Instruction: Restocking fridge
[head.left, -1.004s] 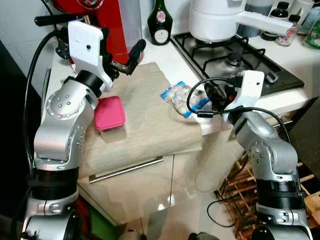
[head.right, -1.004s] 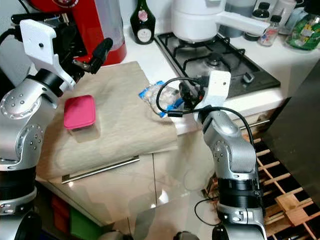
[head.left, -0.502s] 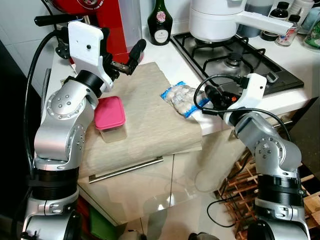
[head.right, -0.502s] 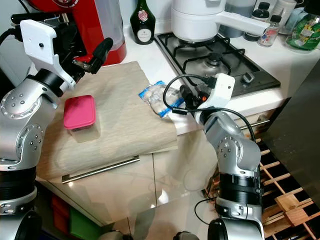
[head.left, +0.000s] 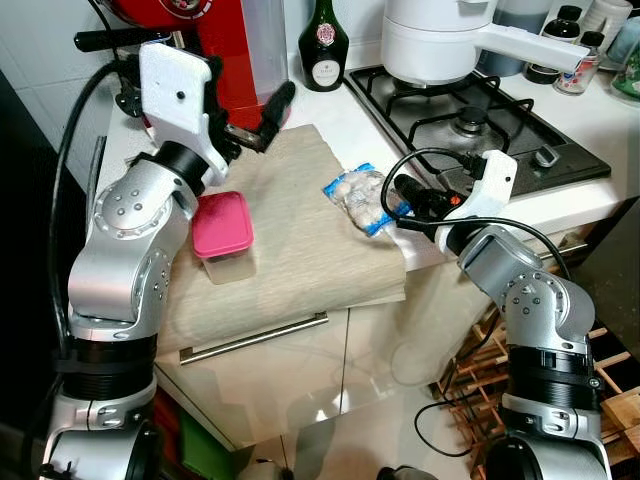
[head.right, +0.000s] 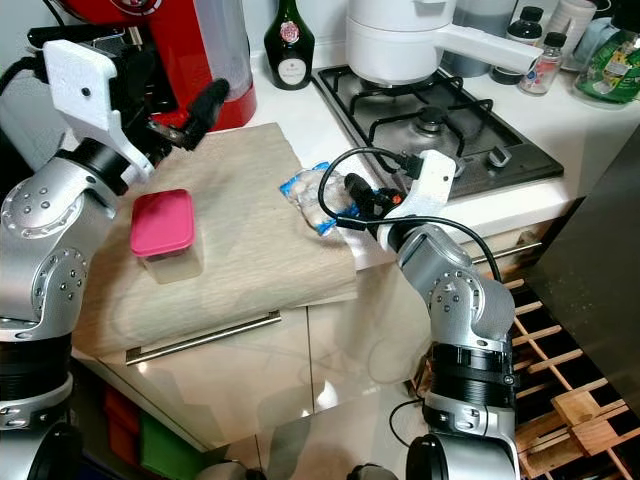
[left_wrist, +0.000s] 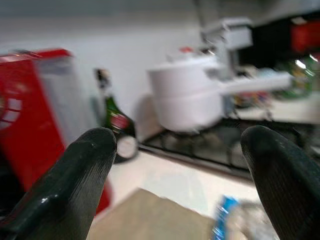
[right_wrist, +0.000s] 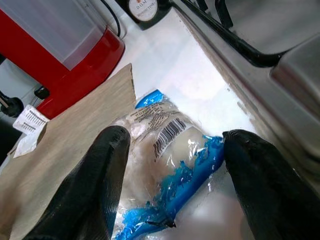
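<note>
At the front edge of the white desk, head views: the right pincer sits just beside the blue-and-clear food bag, which lies across the edge of the beige cloth. The left pincer hangs above the cloth's far edge, well apart from the bag; the pink-lidded container lies nearer the desk's front edge than it. Bare cloth separates container and bag.

Left wrist view: left pincer spread, holding nothing, white pot and green bottle beyond.

Right wrist view: right pincer fingers spread, the bag between them; the hob edge runs close alongside.
</note>
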